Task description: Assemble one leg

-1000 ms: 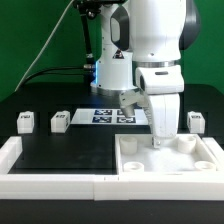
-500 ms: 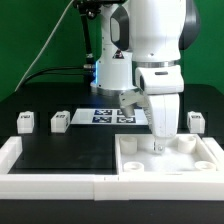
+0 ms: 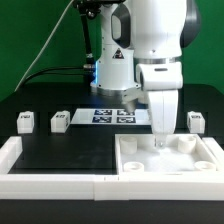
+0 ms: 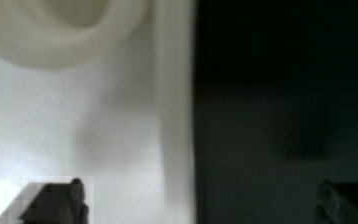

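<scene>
1. Beyond the far edge of the panel, at the exterior view's right, the nearest leg is seen standing upright on the black table. Its tag is turned toward the camera, and it is not gripped.
2. Well apart from the panel, toward the exterior view's left, the second leg and the third leg are set upright in the same row on the table.
3. Over the far part of the panel the gripper is pointed straight down. Whether its tips touch the panel cannot be told.
4. In the wrist view the two fingertips are shown wide apart with nothing between them, so the jaws are held open and empty. Beneath them, the white surface of the panel, a round hole in it and the dark table beside its edge are shown, all blurred.
5. Beyond the far edge of the panel, toward the exterior view's left, the marker board is laid flat on the table.
6. Against the side of the panel at the exterior view's left, a white rail is run along the table's near edge and turned back at the far left.
</scene>
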